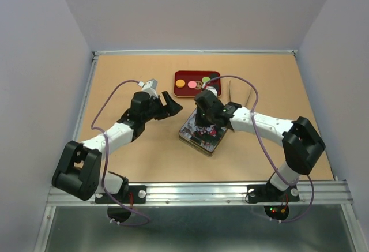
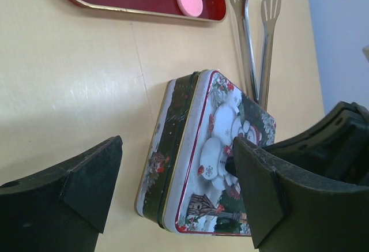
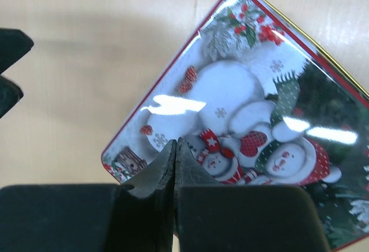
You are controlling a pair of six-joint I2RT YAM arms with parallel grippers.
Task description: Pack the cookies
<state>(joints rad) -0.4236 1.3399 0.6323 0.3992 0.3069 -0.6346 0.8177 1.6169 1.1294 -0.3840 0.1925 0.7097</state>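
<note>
We note right fingers [image 3: 164, 168] pressed together over the closed tin [image 3: 230, 90]; left fingers [image 2: 86, 183] spread beside it; cookies [image 1: 192, 84] lie beyond both.

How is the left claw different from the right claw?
The left claw is wide open; the right claw is shut. The left claw is beside the tin; the right claw is right over it. Both are black and hold nothing.

Tan wooden worktop [image 1: 127, 73] with pale raised edges, dark red gold-rimmed tray [image 1: 184, 93] lying toward its far side, closed snowman-printed tin [image 1: 199, 141] lying askew near the middle, metal tongs [image 2: 248, 44] flat just right of the tray
</note>
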